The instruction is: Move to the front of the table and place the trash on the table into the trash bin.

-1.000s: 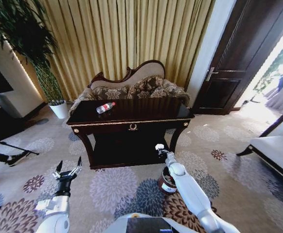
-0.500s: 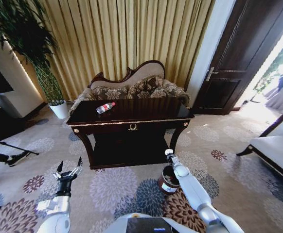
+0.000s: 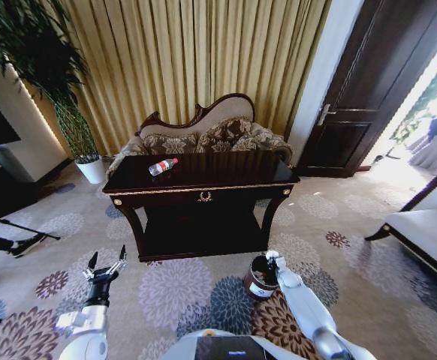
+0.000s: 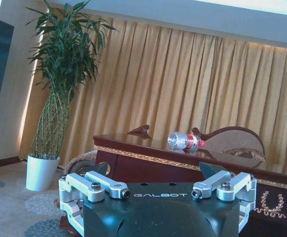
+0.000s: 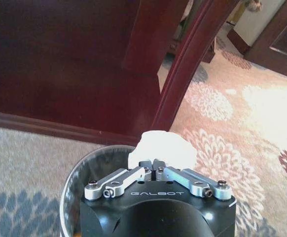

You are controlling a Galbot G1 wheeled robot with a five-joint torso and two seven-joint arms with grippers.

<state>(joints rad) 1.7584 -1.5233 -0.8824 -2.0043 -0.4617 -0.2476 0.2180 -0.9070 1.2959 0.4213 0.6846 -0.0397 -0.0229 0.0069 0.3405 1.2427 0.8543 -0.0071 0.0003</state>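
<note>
Paper showed in my right wrist feed: the right gripper (image 5: 157, 165) had its fingers pressed together on a crumpled white paper scrap (image 5: 162, 149), pinching it at its near edge. That wad hung directly over the open mouth of the trash bin (image 5: 79, 182), near the side of the rim closest to the surface's curved leg (image 5: 188, 66). I could not tell whether the paper touched the rim.

From the head camera I saw the right gripper (image 3: 272, 260) sitting at the top of the trash bin (image 3: 258, 283), which stood on the patterned carpet (image 3: 181, 289) just in front of the surface's front right leg. The surface (image 3: 226, 171) stood ahead of me, with the clear plastic bottle (image 3: 162, 166) lying on its side near the back left corner, well apart from both grippers.

My left gripper (image 3: 103, 268) hovered high over the carpet off the surface's front left corner, fingers spread and holding nothing. In its wrist feed the left gripper (image 4: 159, 189) looked across at the bottle (image 4: 185, 141), which lay flat on top of the surface (image 4: 148, 162) with its red label visible, a potted plant (image 4: 59, 94) standing beyond the left end.
</note>
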